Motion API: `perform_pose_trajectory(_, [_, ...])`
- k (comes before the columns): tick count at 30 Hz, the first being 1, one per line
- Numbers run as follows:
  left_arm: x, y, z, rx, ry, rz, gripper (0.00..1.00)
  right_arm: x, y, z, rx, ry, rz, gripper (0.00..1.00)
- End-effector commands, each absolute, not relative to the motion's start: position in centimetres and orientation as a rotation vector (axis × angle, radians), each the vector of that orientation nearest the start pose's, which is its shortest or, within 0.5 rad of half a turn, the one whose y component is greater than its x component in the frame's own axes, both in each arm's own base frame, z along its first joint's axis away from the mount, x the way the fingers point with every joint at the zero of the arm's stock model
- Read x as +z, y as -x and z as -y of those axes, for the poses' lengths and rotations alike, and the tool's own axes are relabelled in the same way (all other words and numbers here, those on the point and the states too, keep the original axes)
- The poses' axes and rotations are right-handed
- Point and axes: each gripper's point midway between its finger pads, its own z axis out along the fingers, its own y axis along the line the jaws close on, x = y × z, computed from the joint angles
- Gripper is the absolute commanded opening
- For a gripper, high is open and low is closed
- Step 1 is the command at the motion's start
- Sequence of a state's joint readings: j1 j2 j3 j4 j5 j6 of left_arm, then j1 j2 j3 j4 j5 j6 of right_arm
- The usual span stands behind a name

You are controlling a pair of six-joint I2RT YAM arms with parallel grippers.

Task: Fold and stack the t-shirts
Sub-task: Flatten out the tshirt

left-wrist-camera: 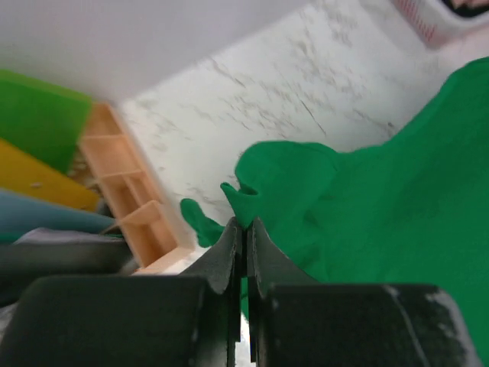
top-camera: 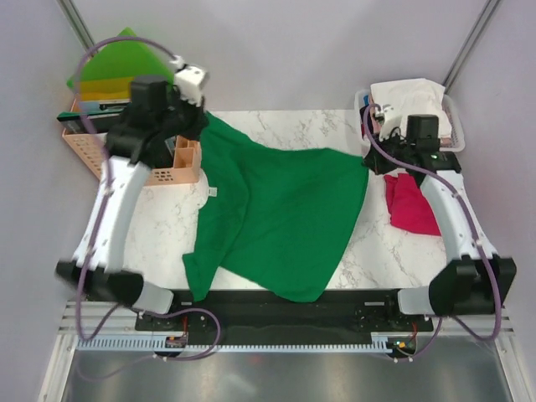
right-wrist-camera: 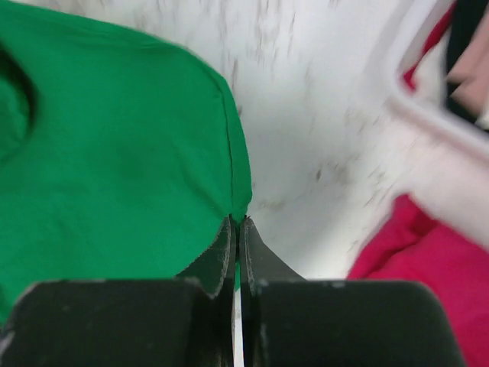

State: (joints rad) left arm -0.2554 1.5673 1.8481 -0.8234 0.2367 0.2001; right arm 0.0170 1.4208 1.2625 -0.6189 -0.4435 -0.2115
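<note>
Marble tabletop (top-camera: 167, 226), white w/ grey veins, plain pale walls round it. We see the green tee (top-camera: 276, 218) sprawled across the middle, rumpled, its near hem reaching the front edge. At the far left, by the peach plastic rack (top-camera: 180, 163), the left gripper (left-wrist-camera: 244, 225) is clamped tight on a bunched nub of green cloth. At the far right, just beside the white bin (top-camera: 452, 113), the right gripper (right-wrist-camera: 235, 222) is pinched on the tee's stitched edge.

We judge this is the spread-flat step before any fold. To do it well, we'd raise both grips evenly and draw them apart till the far edge goes taut, then lay the tee down w/o dragging. We'd also mind the magenta tee (top-camera: 410, 205), folded on the right close to the green one.

The fabric is a soft matte knit, limp, falling in broad rounded ridges, w/ a fine seam along the edge. The marble looks slick, so the cloth prob. slides easily.
</note>
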Motion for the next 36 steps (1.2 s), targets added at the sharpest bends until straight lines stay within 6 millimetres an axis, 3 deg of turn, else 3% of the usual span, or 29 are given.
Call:
perform_pose_trajectory(1, [41.9,-35.5,10.1,-0.115,-0.543,-1.773,0.02,29.5,-34.7,-8.2,0.428,0.505,-2.028,0.00])
perform_pose_trajectory(2, [43.2,-34.2,9.3,-0.082,-0.532,-1.730,0.02,31.2,-34.3,-8.1,0.410,0.508,-1.989,0.00])
perform_pose_trajectory(3, [45.1,-31.4,8.0,-0.042,-0.504,-1.661,0.02,32.8,-33.1,-7.8,0.382,0.516,-1.951,0.00])
perform_pose_trajectory(5, [46.6,-28.9,6.8,0.006,-0.494,-1.585,0.02,35.7,-31.9,-7.4,0.336,0.519,-1.889,0.00])
perform_pose_trajectory(6, [47.6,-26.3,6.0,0.024,-0.475,-1.532,0.02,37.0,-30.5,-7.4,0.328,0.520,-1.863,0.00])
perform_pose_trajectory(9, [49.0,-22.4,4.4,0.065,-0.448,-1.450,0.02,41.9,-27.6,-7.5,0.308,0.511,-1.746,0.00])
perform_pose_trajectory(11, [49.6,-20.8,3.8,0.087,-0.447,-1.418,0.02,45.2,-25.8,-7.6,0.298,0.504,-1.666,0.00])
perform_pose_trajectory(13, [50.3,-19.1,2.8,0.117,-0.426,-1.398,0.02,47.0,-24.2,-8.0,0.313,0.515,-1.620,0.00])
perform_pose_trajectory(18, [52.4,-16.8,2.6,0.134,-0.458,-1.338,0.02,49.9,-21.9,-7.3,0.241,0.513,-1.579,0.00])
perform_pose_trajectory(22, [52.7,-16.4,3.6,0.102,-0.524,-1.336,0.02,52.4,-20.7,-6.3,0.161,0.493,-1.525,0.00])
perform_pose_trajectory(25, [52.8,-16.7,4.1,0.079,-0.549,-1.361,0.02,53.2,-21.1,-5.3,0.099,0.469,-1.524,0.00])
perform_pose_trajectory(31, [55.5,-16.5,4.5,0.055,-0.556,-1.331,0.02,56.8,-19.6,-4.9,0.058,0.457,-1.441,0.00])
perform_pose_trajectory(33, [56.8,-15.6,4.2,0.065,-0.545,-1.311,0.02,57.5,-19.5,-4.4,0.026,0.435,-1.426,0.00])
perform_pose_trajectory(36, [57.1,-16.0,2.7,0.130,-0.478,-1.336,0.02,56.6,-20.3,-3.5,-0.007,0.392,-1.464,0.00])
